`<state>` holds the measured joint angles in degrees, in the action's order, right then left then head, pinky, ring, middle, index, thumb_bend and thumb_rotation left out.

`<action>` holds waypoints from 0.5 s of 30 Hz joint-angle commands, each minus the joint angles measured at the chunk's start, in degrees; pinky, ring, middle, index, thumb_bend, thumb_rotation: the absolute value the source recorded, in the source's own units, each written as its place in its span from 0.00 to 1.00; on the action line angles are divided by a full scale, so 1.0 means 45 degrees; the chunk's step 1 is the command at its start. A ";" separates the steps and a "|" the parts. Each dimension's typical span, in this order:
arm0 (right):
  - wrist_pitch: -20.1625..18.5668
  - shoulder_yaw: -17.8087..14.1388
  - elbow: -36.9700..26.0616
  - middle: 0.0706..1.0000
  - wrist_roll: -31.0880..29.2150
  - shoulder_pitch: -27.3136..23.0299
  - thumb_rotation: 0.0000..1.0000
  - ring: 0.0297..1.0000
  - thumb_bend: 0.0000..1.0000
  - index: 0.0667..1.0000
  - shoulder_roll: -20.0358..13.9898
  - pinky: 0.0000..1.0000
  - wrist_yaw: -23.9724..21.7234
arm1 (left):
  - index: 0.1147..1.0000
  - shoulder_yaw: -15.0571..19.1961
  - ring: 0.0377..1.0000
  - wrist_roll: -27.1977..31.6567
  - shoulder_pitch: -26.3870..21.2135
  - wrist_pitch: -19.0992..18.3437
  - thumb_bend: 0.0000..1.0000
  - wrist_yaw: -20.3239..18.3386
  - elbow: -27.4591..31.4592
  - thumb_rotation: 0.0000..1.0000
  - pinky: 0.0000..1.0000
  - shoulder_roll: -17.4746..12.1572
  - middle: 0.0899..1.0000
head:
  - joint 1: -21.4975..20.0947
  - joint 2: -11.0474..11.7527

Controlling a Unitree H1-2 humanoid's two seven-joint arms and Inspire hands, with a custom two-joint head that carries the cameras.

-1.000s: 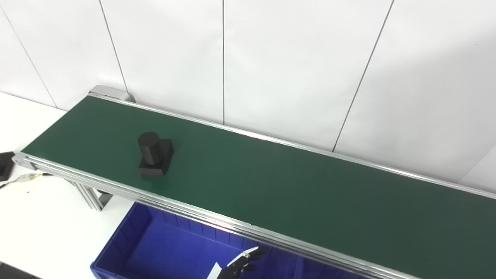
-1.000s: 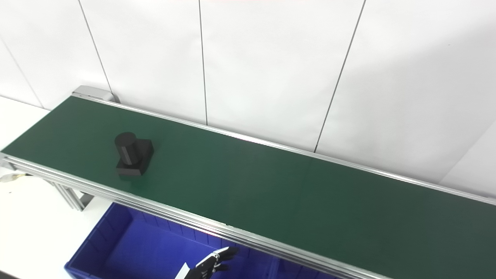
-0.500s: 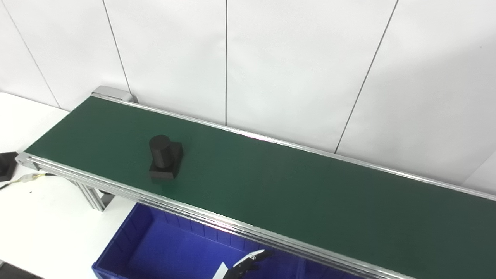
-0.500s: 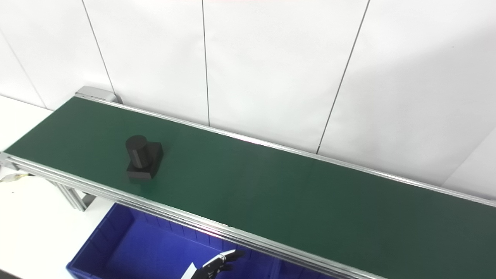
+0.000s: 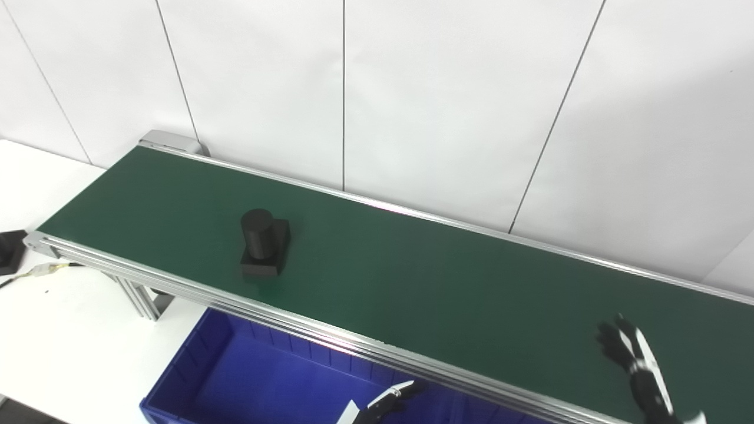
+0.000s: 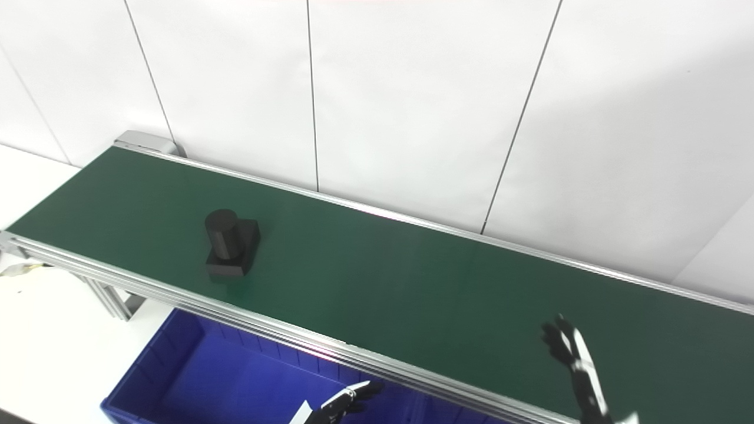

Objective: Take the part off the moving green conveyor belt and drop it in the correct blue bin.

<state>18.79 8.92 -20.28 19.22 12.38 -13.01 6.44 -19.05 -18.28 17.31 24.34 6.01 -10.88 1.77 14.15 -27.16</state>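
The part (image 5: 263, 246) is black, a short cylinder standing on a square base, and rides the left portion of the green conveyor belt (image 5: 447, 288). My right hand (image 5: 633, 365) is raised over the belt's near right area, far from the part, with fingers spread and nothing held. Only the fingertips of my left hand (image 5: 386, 401) show at the bottom edge, over the blue bin (image 5: 235, 377), and they hold nothing that I can see. In the right eye view the part (image 6: 230, 248), right hand (image 6: 571, 359) and left hand (image 6: 341, 403) appear shifted left.
The belt's aluminium rail (image 5: 330, 338) runs between the bin and the belt. A white tabletop (image 5: 53, 330) lies at the left, with a cable and a black object (image 5: 9, 253) at its edge. Behind the belt stands a white panelled wall.
The part has ridden the belt to the right. My right hand has risen into view over the right of the belt. My left hand's fingertips have shifted slightly right.
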 commanded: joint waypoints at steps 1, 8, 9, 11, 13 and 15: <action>-0.0507 -0.0209 -0.0470 0.88 -0.0315 -0.0634 0.48 0.84 0.82 0.94 -0.0016 0.79 -0.0505 | 0.82 -0.0370 0.87 -0.0229 -0.0163 0.0568 1.00 0.0589 0.0130 0.36 0.83 0.0106 0.85 | 0.0070 -0.0036; -0.1705 -0.0355 0.0223 0.85 -0.1647 -0.2447 0.58 0.84 0.82 0.94 -0.0072 0.77 -0.1946 | 0.80 -0.0946 0.83 -0.0547 -0.0356 0.0569 1.00 0.1443 -0.0101 0.36 0.79 0.0050 0.84 | 0.0350 -0.0121; -0.1837 -0.0369 0.0277 0.85 -0.1680 -0.2617 0.57 0.83 0.81 0.93 -0.0025 0.76 -0.2042 | 0.80 -0.1015 0.83 -0.0559 -0.0379 0.0570 1.00 0.1547 -0.0128 0.36 0.79 0.0040 0.83 | 0.0375 -0.0117; -0.2014 -0.0397 0.0363 0.84 -0.1657 -0.2881 0.55 0.81 0.78 0.92 0.0080 0.74 -0.2148 | 0.80 -0.1155 0.83 -0.0564 -0.0411 0.0572 1.00 0.1754 -0.0153 0.34 0.79 0.0009 0.83 | 0.0360 -0.0208; -0.2140 -0.0438 0.0415 0.83 -0.1651 -0.3050 0.51 0.81 0.77 0.92 0.0159 0.73 -0.2232 | 0.80 -0.1249 0.83 -0.0686 -0.0416 0.0572 1.00 0.1952 -0.0136 0.35 0.79 -0.0027 0.84 | 0.0281 -0.0337; -0.2207 -0.0486 0.0455 0.83 -0.1677 -0.3165 0.49 0.81 0.77 0.91 0.0211 0.73 -0.2299 | 0.80 -0.1319 0.84 -0.0672 -0.0408 0.0572 1.00 0.2022 -0.0076 0.35 0.80 -0.0065 0.84 | 0.0202 -0.0440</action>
<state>9.16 7.35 -17.44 12.21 -0.39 -12.34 -3.67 -23.46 -20.77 15.61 24.37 13.71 -12.61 -0.10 15.47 -28.65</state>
